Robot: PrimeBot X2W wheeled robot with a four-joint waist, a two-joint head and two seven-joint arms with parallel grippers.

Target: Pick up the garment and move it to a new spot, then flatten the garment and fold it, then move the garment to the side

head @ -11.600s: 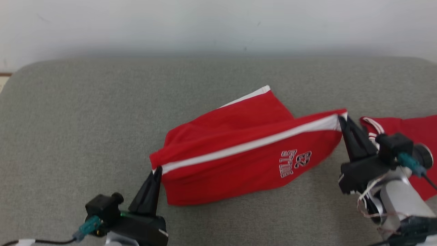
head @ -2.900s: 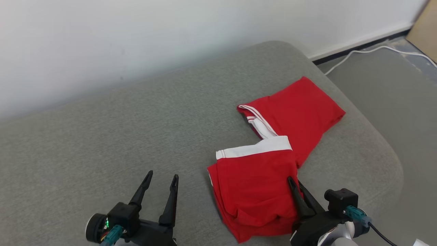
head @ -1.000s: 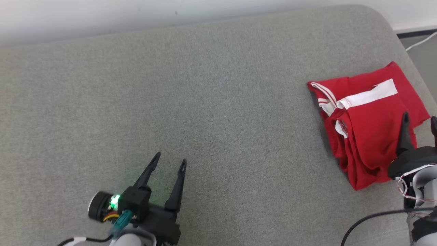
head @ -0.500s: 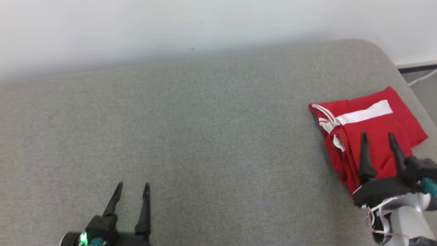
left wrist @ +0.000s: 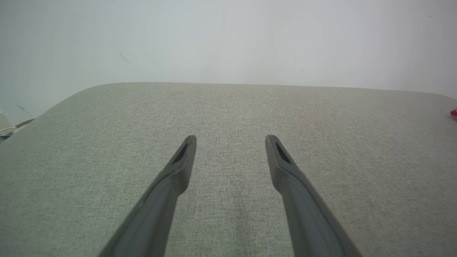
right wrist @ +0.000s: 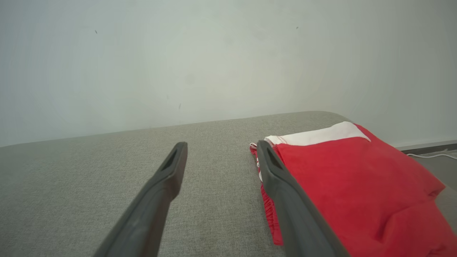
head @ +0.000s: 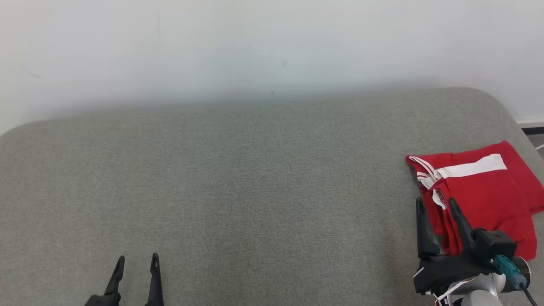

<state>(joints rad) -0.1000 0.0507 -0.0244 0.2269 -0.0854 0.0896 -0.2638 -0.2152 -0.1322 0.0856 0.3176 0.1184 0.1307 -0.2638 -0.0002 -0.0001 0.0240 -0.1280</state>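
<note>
Near edge, head view: left gripper [head: 137,257] low at the left, only the finger ends in frame, jaws parted a moderate way with nothing between them. In the left wrist view the left gripper [left wrist: 231,137] has both fingers above bare grey cushion [left wrist: 228,107], gap empty; a speck of red garment [left wrist: 454,113] sits at the far right edge, well apart.

Right gripper [head: 435,200] is low at the right, jaws parted about as far, nothing gripped. Its left finger is over bare cushion [head: 255,191]; its right fingertip overlaps the near-left edge of the garment [head: 484,199]. Cannot tell whether it touches the cloth. In the right wrist view the right gripper [right wrist: 221,143] has plain cushion [right wrist: 71,171] in the gap; the garment [right wrist: 339,178] lies just beside the right finger, on its outer side, not between the jaws.

The garment is folded into a compact red bundle at the cushion's right end, near the rounded corner, with a white band [head: 471,167] across its far part and striped trim at the far-left corner. The near part is slightly rumpled.

Beyond it: a pale wall [head: 255,51], and a white cable [right wrist: 428,155] on the floor at the right.
</note>
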